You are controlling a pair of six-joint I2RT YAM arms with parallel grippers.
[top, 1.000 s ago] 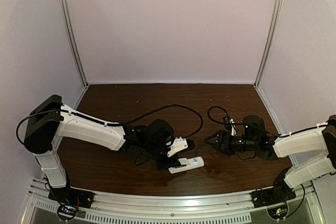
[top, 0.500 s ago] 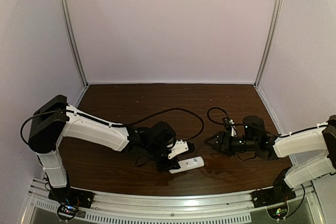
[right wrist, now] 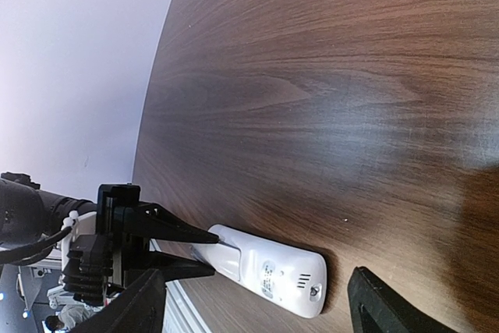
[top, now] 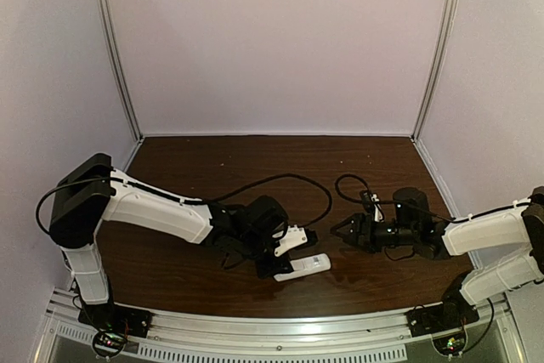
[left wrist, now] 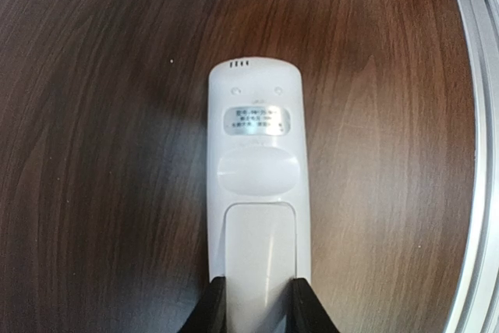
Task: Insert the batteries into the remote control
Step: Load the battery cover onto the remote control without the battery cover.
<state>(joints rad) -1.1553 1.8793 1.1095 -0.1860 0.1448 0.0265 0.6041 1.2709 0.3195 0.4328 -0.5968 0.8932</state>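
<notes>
Noting the left gripper (left wrist: 253, 307) pinching the remote control (left wrist: 253, 185) by its cover end. We see it back-up on the table (top: 212, 159) near the front edge, long axis pointing rightward. The right gripper (top: 342, 229) gapes empty near its free end. No batteries visible.

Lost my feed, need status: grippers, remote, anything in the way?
Left gripper shut on remote control, back side up. Right gripper open, apart. Batteries not in view. Nothing blocking.
</notes>
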